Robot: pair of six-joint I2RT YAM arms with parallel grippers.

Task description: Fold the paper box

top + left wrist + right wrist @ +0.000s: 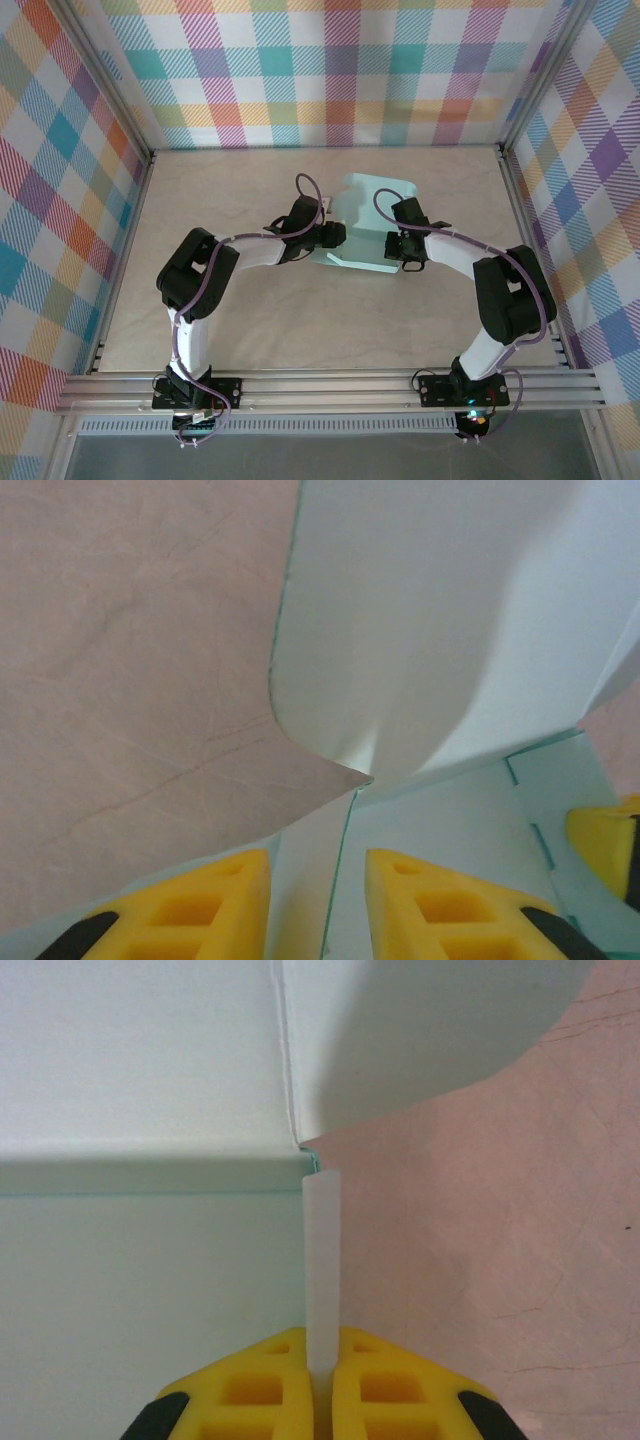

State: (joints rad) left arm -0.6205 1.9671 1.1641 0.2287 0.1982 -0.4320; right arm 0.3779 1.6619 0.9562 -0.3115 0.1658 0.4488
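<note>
The bench (300, 330) had a pale beige top with a faint marbled grain, matte and evenly lit. In the wrist views, thin brownish veins and hairline marks ran across it. Three plaid-patterned walls closed it in: the back wall (330, 70), the left wall (50, 200) and the right wall (600, 190), all checked in teal, orange, purple, yellow and white. A silver aluminium post stood at each back corner, the left post (110, 85) and the right post (545, 80). Slotted aluminium rails (330, 385) ran along the near edge of the bench. Just below them lay a perforated grey strip (330, 424), and under that a dull grey surface (330, 458).
</note>
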